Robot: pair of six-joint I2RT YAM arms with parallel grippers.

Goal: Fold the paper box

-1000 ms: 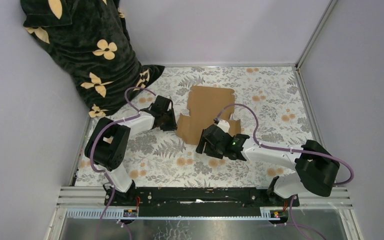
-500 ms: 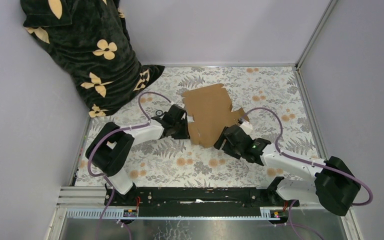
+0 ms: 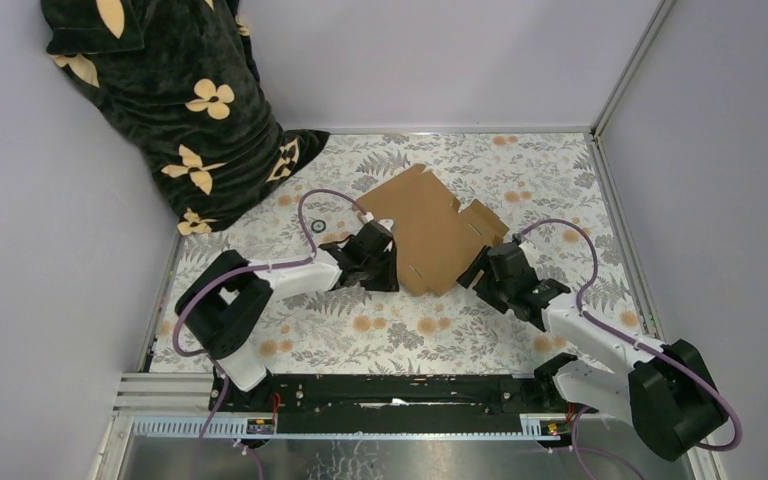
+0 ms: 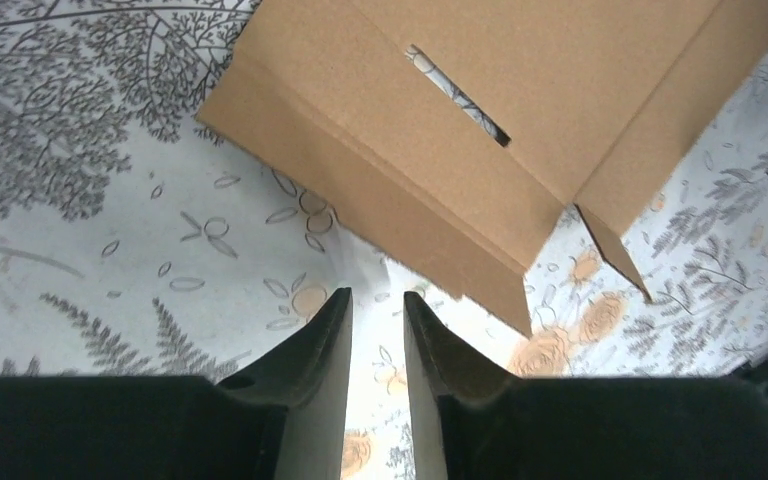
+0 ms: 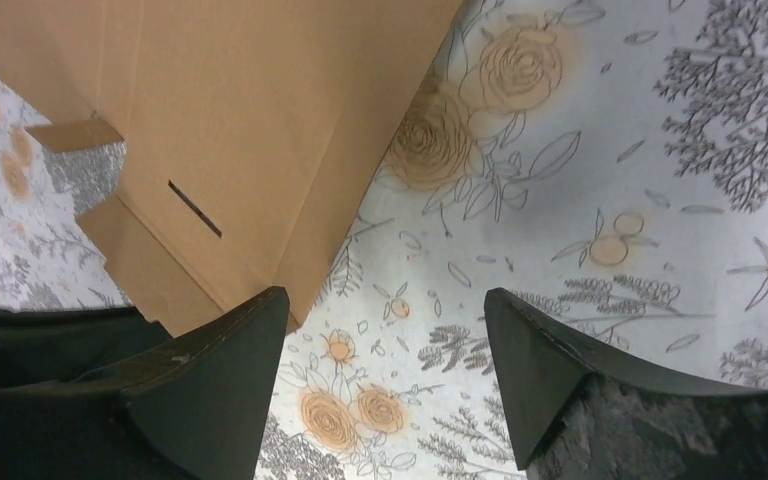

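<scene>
Paper box (image 3: 430, 225): unfolded brown sheet lying on the table (image 3: 550, 175), between both arms | left gripper (image 4: 375, 300): jaws narrowly parted, empty, just short of the near flap | right gripper (image 5: 385, 300): jaws spread wide, empty, at the sheet's edge | technique: slip one jaw under a flap and lift along its crease while the other arm pins the base panel.

floral tablecloth (image 3: 360, 330), pale lilac walls (image 3: 440, 60)
</scene>
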